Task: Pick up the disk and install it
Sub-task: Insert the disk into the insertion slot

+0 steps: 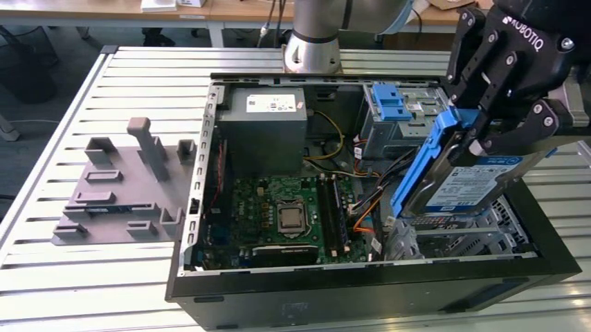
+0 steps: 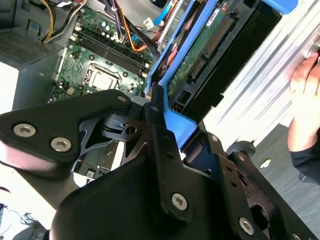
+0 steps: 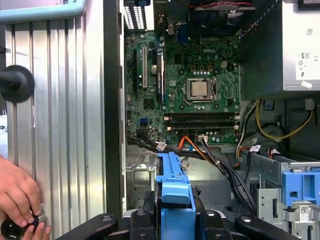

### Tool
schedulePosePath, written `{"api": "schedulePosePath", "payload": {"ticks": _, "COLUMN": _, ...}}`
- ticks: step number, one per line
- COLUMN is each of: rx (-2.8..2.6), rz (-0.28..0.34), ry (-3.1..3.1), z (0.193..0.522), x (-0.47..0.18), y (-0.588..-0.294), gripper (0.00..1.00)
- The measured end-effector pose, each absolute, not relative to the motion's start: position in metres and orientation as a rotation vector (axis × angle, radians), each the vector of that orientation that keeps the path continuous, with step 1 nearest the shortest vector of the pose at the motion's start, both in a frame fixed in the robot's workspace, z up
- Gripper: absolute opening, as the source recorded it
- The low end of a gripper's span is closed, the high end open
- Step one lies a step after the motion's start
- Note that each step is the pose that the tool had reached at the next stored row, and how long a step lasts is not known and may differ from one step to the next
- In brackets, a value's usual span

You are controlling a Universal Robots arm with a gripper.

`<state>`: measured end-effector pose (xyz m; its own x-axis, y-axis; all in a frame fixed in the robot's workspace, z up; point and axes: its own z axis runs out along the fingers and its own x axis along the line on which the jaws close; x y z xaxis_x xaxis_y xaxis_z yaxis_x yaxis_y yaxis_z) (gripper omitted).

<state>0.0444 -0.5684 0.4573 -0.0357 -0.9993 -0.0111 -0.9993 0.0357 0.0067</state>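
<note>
The tool [image 1: 497, 138] is clamping the disk [image 1: 475, 183] by its blue bracket [image 1: 420, 166], holding it tilted on edge in the air above the open computer case [image 1: 369, 283], at the exterior view's right. The disk is hanging just over the silver drive cage [image 1: 466, 238] at that end of the case, apart from it and not yet seated. Judging by this, the pick-up is done and the carry toward the bay is in hand. In the second wrist view the disk's green circuit side [image 2: 200, 45] is facing the camera, with the motherboard [image 2: 100, 70] beyond. In the first wrist view a person's hand [image 3: 17, 200] is resting on the slatted surface [image 3: 65, 125] beside the case. Installing looks likely to call for levelling the disk and lining its bracket up with the cage's rails, while keeping clear of the loose cables [image 1: 374, 187] running nearby.
</note>
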Motion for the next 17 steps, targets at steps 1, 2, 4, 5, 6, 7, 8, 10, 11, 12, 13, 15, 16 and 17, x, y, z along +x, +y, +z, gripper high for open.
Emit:
{"api": "schedulePosePath", "payload": {"ticks": 1, "rx": -2.187, "rz": 0.019, "ry": 2.251, "z": 0.457, "x": 0.045, "y": -0.568, "gripper": 0.36}}
{"api": "schedulePosePath", "payload": {"ticks": 2, "rx": -2.195, "rz": 0.020, "ry": 2.243, "z": 0.456, "x": 0.046, "y": -0.568, "gripper": 0.36}}
{"api": "schedulePosePath", "payload": {"ticks": 4, "rx": -2.200, "rz": 0.020, "ry": 2.238, "z": 0.455, "x": 0.049, "y": -0.568, "gripper": 0.36}}
{"api": "schedulePosePath", "payload": {"ticks": 5, "rx": -2.200, "rz": 0.020, "ry": 2.238, "z": 0.455, "x": 0.050, "y": -0.568, "gripper": 0.36}}
{"api": "schedulePosePath", "payload": {"ticks": 6, "rx": -2.200, "rz": 0.020, "ry": 2.238, "z": 0.455, "x": 0.051, "y": -0.568, "gripper": 0.36}}
{"api": "schedulePosePath", "payload": {"ticks": 7, "rx": -2.200, "rz": 0.020, "ry": 2.238, "z": 0.454, "x": 0.053, "y": -0.568, "gripper": 0.36}}
{"api": "schedulePosePath", "payload": {"ticks": 8, "rx": -2.200, "rz": 0.020, "ry": 2.238, "z": 0.454, "x": 0.054, "y": -0.568, "gripper": 0.36}}
{"api": "schedulePosePath", "payload": {"ticks": 10, "rx": -2.200, "rz": 0.020, "ry": 2.238, "z": 0.453, "x": 0.057, "y": -0.568, "gripper": 0.36}}
{"api": "schedulePosePath", "payload": {"ticks": 11, "rx": -2.200, "rz": 0.020, "ry": 2.238, "z": 0.453, "x": 0.059, "y": -0.568, "gripper": 0.36}}
{"api": "schedulePosePath", "payload": {"ticks": 12, "rx": -2.200, "rz": 0.020, "ry": 2.238, "z": 0.453, "x": 0.060, "y": -0.568, "gripper": 0.36}}
{"api": "schedulePosePath", "payload": {"ticks": 13, "rx": -2.200, "rz": 0.020, "ry": 2.238, "z": 0.452, "x": 0.061, "y": -0.568, "gripper": 0.36}}
{"api": "schedulePosePath", "payload": {"ticks": 15, "rx": -2.200, "rz": 0.020, "ry": 2.238, "z": 0.451, "x": 0.062, "y": -0.568, "gripper": 0.36}}
{"api": "schedulePosePath", "payload": {"ticks": 16, "rx": -2.200, "rz": 0.020, "ry": 2.238, "z": 0.451, "x": 0.063, "y": -0.568, "gripper": 0.36}}
{"api": "schedulePosePath", "payload": {"ticks": 17, "rx": -2.200, "rz": 0.020, "ry": 2.238, "z": 0.451, "x": 0.064, "y": -0.568, "gripper": 0.36}}
